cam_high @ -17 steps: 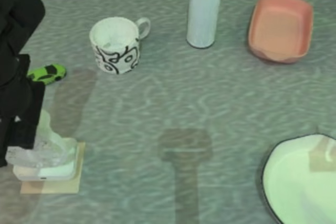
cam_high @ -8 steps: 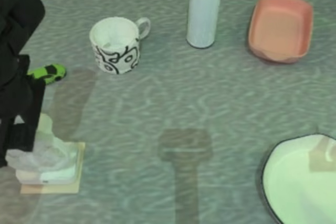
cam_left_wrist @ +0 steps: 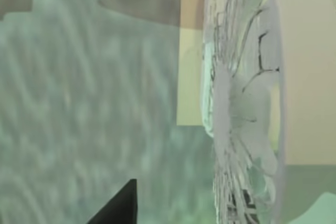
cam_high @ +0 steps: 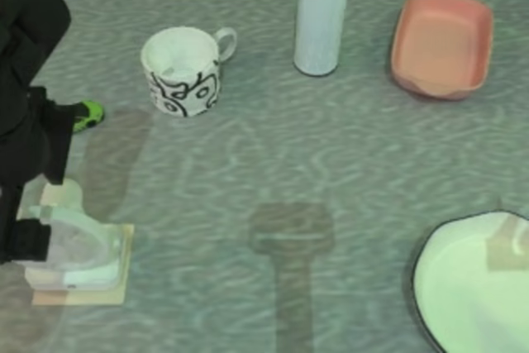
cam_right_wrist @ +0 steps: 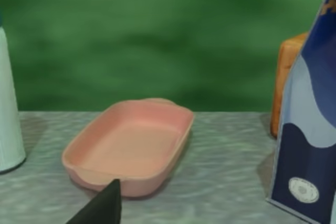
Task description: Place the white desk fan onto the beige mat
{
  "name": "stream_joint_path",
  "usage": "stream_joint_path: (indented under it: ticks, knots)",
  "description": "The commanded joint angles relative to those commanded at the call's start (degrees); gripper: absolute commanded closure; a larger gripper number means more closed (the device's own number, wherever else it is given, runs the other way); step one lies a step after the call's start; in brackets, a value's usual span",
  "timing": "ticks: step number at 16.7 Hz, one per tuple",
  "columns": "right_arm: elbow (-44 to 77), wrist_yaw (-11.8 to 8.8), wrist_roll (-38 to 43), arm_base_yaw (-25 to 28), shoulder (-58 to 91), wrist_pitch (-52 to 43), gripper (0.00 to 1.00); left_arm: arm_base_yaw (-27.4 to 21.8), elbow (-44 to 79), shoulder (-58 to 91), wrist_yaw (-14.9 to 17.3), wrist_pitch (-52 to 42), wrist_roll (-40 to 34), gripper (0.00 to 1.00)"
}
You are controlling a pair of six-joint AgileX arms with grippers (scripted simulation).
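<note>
1. The left gripper sits low over the table's near-left corner, at the white desk fan; whether its fingers clamp the fan or stand apart I cannot tell
2. The fan's flat base rests on the beige mat, whose edge shows along the fan's near and right sides; the left wrist view shows the wire grille edge-on, with the mat behind it
3. A green toy car peeks out just behind the left arm, by the left edge
4. Along the far edge stand a patterned mug, a tall white bottle and a pink dish
5. A white plate fills the near-right corner
6. The right gripper appears only as a dark fingertip in its wrist view, facing the pink dish; its state cannot be told
</note>
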Motion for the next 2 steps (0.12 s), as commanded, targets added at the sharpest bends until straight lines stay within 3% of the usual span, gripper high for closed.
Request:
stream_joint_path:
  ticks: [2]
  knots:
    - [0.0,0.0,0.0,0.0,0.0,0.0,0.00,0.0,0.0,0.0,0.0,0.0,0.0,0.00]
